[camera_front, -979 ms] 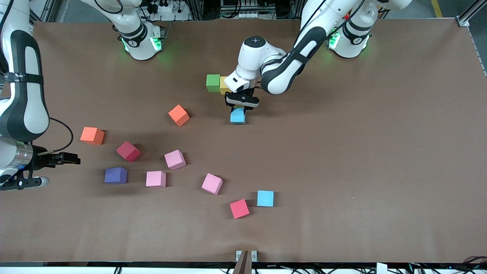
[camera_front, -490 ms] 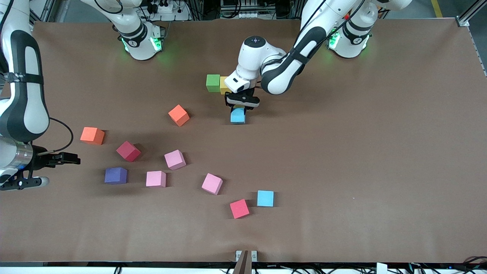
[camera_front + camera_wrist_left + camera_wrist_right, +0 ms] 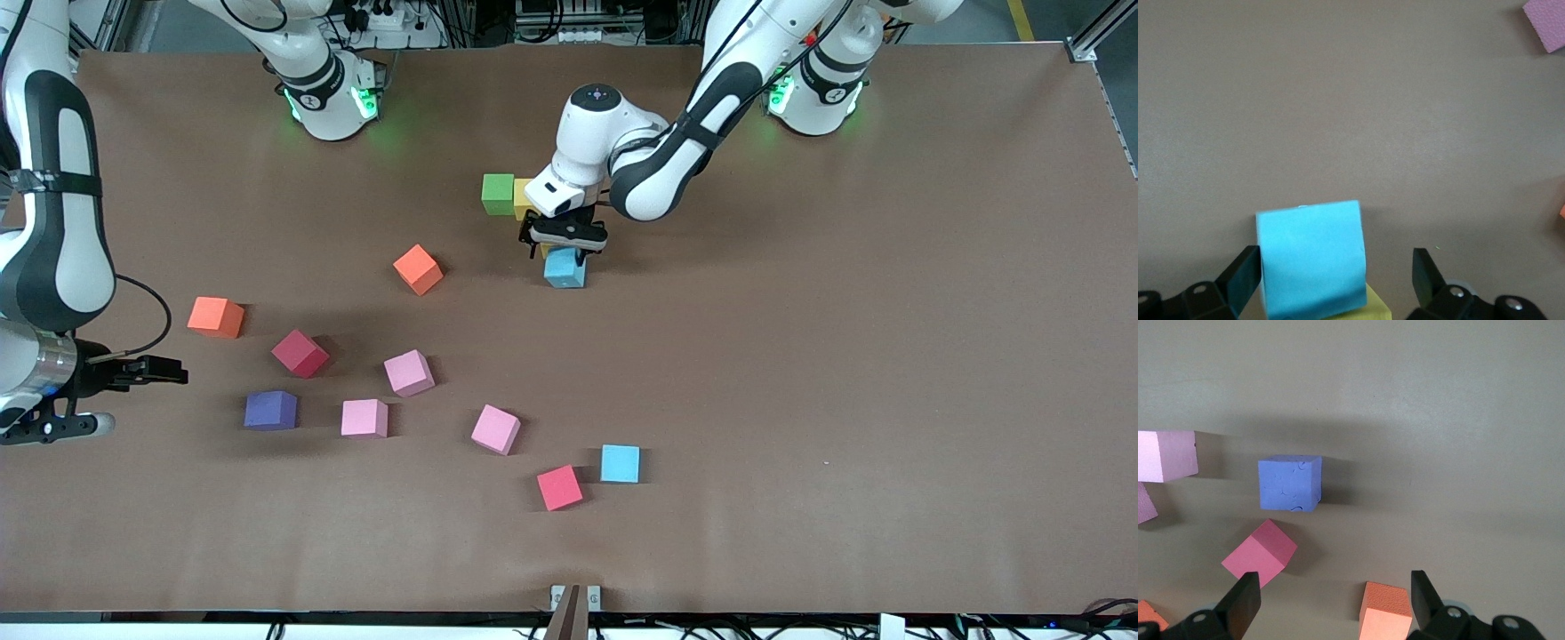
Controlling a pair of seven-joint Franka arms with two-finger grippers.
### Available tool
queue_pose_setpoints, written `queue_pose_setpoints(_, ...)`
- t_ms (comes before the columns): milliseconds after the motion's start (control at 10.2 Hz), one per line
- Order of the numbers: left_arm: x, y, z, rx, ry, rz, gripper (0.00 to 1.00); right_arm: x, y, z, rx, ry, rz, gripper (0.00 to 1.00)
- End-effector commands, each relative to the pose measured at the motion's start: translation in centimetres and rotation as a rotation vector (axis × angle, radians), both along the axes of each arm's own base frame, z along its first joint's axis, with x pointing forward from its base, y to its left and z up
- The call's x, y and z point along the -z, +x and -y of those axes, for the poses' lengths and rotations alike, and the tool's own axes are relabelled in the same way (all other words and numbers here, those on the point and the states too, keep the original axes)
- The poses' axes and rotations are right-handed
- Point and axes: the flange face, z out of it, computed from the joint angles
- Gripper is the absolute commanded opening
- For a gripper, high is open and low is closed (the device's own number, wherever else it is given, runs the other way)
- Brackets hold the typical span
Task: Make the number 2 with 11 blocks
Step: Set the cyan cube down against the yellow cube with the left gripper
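Note:
A green block (image 3: 498,193) and a yellow block (image 3: 522,198) sit side by side near the middle of the table. My left gripper (image 3: 565,245) is low over a light blue block (image 3: 565,268) that rests on the table nearer the front camera. In the left wrist view this gripper (image 3: 1335,273) is open: the light blue block (image 3: 1310,257) touches one finger, with a clear gap to the other. A yellow block's edge (image 3: 1373,308) shows against it. My right gripper (image 3: 153,369) waits open over the right arm's end of the table.
Loose blocks lie nearer the front camera: two orange (image 3: 418,268) (image 3: 215,316), crimson (image 3: 300,353), purple (image 3: 270,410), three pink (image 3: 409,372) (image 3: 364,418) (image 3: 495,429), red (image 3: 559,488), light blue (image 3: 620,463). The right wrist view shows the purple (image 3: 1289,483), crimson (image 3: 1259,553) and orange (image 3: 1386,610) blocks.
The left gripper's jaws have spread apart and let go of the light blue block, which shifted slightly toward the left arm's end. The right arm has not moved.

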Motion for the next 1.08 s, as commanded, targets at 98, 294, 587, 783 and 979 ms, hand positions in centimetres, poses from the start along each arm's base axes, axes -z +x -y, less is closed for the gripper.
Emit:
queue_pose_setpoints(98,-0.62,-0.33,-0.28,-0.001,-0.013,0.018,1.0,-0.23,0.06,0.2,-0.007,0.023,0.009,1.0)
queue_pose_setpoints(294,-0.76,-0.27,-0.1,0.004,-0.015,0.023,1.0,-0.23,0.06,0.2,-0.007,0.023,0.009,1.0)
queue_pose_setpoints(587,-0.56,-0.4,-0.18,0.063,0.002,0.067,1.0,-0.23,0.06,0.2,-0.007,0.023,0.009,1.0)
queue_pose_setpoints(783,-0.9,-0.34,0.18,0.084,-0.001,0.088,1.0,-0.23,0.06,0.2,-0.007,0.023,0.009,1.0)
queue_pose_setpoints(979,-1.02,-0.38,0.41,0.088,-0.004,0.094,1.0,-0.23,0.06,0.2,-0.007,0.023,0.009,1.0)
